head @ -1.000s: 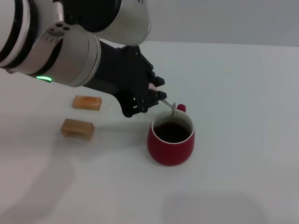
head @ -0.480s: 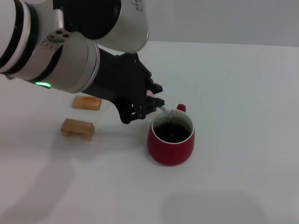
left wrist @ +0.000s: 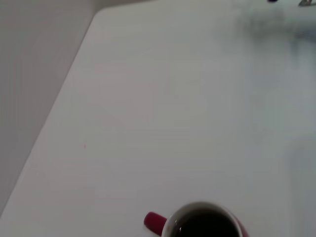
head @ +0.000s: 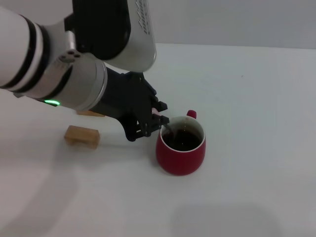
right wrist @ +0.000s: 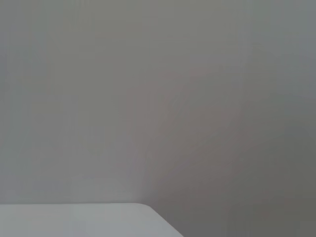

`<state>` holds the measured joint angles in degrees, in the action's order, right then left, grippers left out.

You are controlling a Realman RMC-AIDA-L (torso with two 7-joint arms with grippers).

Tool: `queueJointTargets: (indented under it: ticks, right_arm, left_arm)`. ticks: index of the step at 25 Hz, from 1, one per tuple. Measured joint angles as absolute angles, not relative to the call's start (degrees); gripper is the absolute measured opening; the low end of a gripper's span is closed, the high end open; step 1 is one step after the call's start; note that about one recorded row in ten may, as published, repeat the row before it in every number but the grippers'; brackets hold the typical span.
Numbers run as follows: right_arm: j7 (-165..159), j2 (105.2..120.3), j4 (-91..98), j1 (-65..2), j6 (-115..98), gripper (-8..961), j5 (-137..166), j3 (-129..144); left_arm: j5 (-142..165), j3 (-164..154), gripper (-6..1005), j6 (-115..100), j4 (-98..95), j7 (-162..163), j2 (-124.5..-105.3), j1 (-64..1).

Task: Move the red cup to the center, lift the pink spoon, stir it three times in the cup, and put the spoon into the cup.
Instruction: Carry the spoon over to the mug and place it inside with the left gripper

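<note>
Left end effector [head: 159, 123] holds pink spoon [head: 167, 127] in red cup [head: 180, 146].

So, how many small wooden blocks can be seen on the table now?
2. One wooden block lies in the open, to the left of the red cup. The other block is mostly hidden behind the left arm; only its edge shows.

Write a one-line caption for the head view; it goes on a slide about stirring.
Left gripper dips the pink spoon into the red cup on the white table.
</note>
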<state>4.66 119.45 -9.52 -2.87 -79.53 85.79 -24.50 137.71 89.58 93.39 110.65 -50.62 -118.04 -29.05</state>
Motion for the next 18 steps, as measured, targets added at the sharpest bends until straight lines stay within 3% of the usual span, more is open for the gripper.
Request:
queueJointTargets:
  ticks: [18]
  right_arm:
    - [4.66,119.53,-9.76,-2.11,-80.33,0,86.24,-24.36]
  left_arm:
    - [140.66,86.21,149,86.41,100.4,-52.1,-118.03,-30.44]
